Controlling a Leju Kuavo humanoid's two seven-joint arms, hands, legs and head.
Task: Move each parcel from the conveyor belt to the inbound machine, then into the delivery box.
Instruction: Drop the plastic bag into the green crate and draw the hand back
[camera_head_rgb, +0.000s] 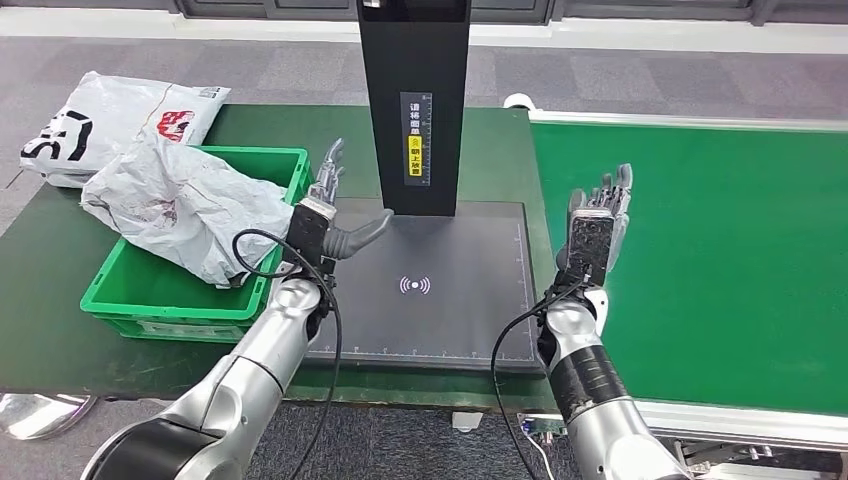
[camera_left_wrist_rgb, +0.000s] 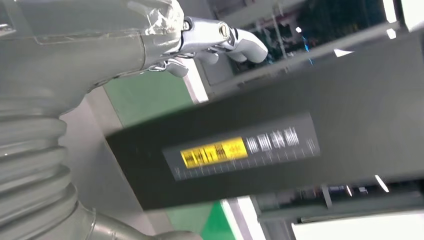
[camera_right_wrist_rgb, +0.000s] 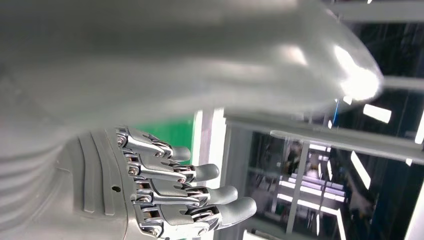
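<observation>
I am holding both empty hands, left hand (camera_head_rgb: 330, 205) and right hand (camera_head_rgb: 598, 222), spread wide, awaiting a parcel on the bare conveyor belt (camera_head_rgb: 720, 260).

Both silver arms reach forward and up. The left robot hand (camera_head_rgb: 325, 215) is raised, fingers apart, thumb jutting sideways, holding nothing. The right robot hand (camera_head_rgb: 598, 222) stands upright, fingers spread, empty.
</observation>
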